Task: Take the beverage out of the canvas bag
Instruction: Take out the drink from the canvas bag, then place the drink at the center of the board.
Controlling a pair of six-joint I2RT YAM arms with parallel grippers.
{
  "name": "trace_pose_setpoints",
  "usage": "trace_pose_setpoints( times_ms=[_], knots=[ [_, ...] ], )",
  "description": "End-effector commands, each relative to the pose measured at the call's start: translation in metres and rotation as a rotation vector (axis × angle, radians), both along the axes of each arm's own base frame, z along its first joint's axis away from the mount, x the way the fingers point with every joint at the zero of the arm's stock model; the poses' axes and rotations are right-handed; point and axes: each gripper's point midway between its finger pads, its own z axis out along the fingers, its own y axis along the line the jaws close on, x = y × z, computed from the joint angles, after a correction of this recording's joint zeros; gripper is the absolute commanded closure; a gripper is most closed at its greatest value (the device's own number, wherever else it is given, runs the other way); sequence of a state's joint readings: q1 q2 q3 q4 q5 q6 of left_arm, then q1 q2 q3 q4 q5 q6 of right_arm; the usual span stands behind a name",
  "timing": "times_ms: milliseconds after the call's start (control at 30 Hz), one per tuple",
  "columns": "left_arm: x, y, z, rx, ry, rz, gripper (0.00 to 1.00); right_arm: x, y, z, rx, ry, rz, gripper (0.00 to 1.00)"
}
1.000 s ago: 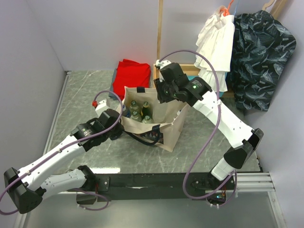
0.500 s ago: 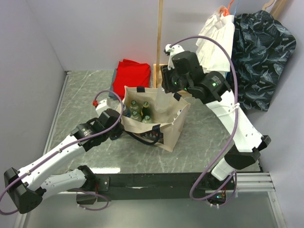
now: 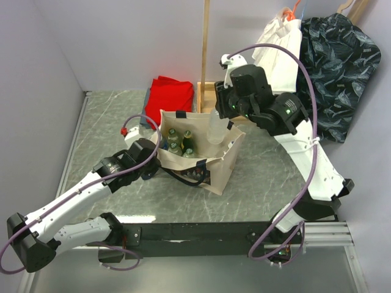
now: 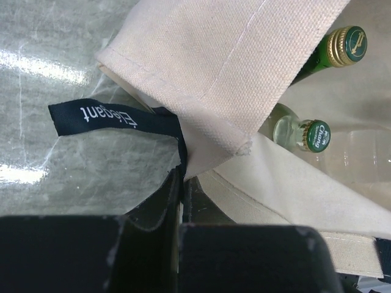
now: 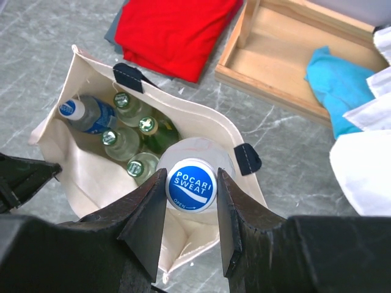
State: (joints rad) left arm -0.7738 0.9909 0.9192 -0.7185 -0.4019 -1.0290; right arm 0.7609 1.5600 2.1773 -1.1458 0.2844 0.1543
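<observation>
Beige canvas bag [image 3: 223, 168] with navy strap handles stands upright at the middle of the grey marbled surface [image 3: 275, 177], and by my reading you are about halfway through. The right gripper [image 5: 190, 210] has its jaws closed against the neck of a clear plastic bottle [image 3: 215, 128] with a blue Pocari Sweat cap, holding it upright over the far right part of the bag's mouth. Its lower end sits about level with the rim, and I cannot tell whether it is fully free. What looks left is to bring it out past the rim and set it down.

The left gripper [image 4: 181, 183] has its jaws almost together, pinching the bag's rim and strap on the near left side, which should steady the bag.

Mind the edges. Several green-capped glass bottles [image 5: 131, 143] and a blue-labelled bottle [image 5: 85, 113] stand packed in the bag's left part. The right rim and its strap tab lie just beside your bottle. Beyond the bag a shallow wooden tray [image 5: 287, 49] and a wooden post [image 3: 205, 43] crowd the far side, and a folded red cloth [image 3: 171, 94] lies far left. Right and near right of the bag looks the better place to go.
</observation>
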Motion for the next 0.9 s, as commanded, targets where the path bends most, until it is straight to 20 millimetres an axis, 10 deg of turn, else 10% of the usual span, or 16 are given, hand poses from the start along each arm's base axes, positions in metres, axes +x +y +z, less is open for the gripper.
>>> trace_pose_setpoints(
  times_ms=[0,867],
  knots=[
    [-0.005,-0.003,0.0,0.026,0.024,-0.048,0.99,-0.012,-0.021,0.09,0.188,-0.25,-0.035,1.0],
    [-0.005,-0.004,-0.003,0.03,0.024,-0.052,0.99,-0.028,-0.068,0.158,0.276,-0.451,-0.15,1.0]
  ],
)
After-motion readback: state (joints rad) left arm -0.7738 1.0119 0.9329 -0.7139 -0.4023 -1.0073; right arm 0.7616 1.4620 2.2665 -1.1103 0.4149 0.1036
